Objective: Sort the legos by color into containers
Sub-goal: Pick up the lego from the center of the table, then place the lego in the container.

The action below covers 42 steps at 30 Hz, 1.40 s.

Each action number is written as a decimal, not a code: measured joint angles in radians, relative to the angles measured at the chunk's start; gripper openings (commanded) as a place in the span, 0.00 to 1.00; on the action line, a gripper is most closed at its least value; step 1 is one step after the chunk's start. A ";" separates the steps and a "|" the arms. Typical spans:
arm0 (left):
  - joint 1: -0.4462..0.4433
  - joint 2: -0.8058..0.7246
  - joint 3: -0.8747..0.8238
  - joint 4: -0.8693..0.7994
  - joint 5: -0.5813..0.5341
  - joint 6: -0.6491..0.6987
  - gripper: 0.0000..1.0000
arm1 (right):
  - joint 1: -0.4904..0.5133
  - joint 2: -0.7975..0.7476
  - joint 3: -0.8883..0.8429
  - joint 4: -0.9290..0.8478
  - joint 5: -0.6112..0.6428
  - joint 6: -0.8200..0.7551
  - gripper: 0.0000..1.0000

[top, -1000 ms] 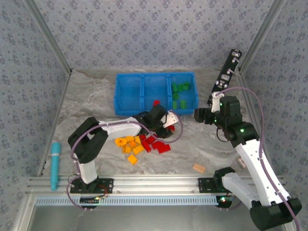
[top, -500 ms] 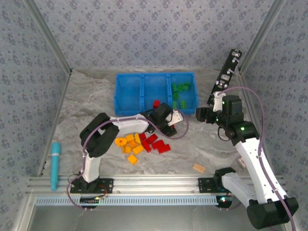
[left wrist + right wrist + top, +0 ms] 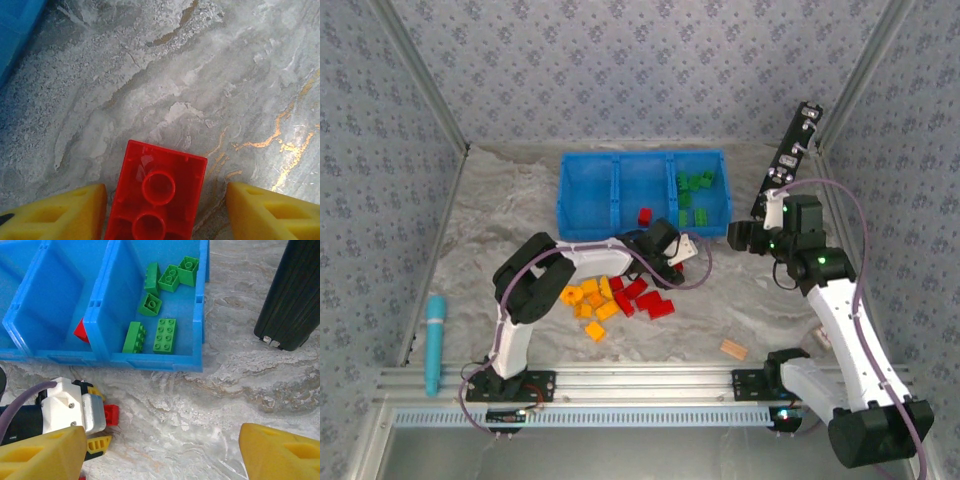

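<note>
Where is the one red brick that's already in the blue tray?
Overhead, the red brick sits in the tray's middle compartment, toward the near wall, left of the green bricks.

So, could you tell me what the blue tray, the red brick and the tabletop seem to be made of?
Blue tray: likely moulded plastic, smooth with a slight sheen and thin, even walls.
Red brick: glossy hard plastic, with light glinting on its moulded rings.
Tabletop: marble-look grey with gold veins; stone or printed sheet, unclear.
</note>
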 measured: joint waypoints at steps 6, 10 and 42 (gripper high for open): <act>0.000 0.000 -0.001 -0.009 0.004 -0.027 0.48 | 0.000 0.007 0.000 0.023 -0.003 0.005 0.82; -0.004 0.000 -0.001 -0.013 0.004 -0.039 0.44 | 0.000 0.014 0.000 0.031 -0.006 0.011 0.82; 0.158 -0.092 0.365 -0.311 -0.158 -0.145 0.30 | 0.031 -0.074 -0.133 0.020 -0.058 0.167 0.80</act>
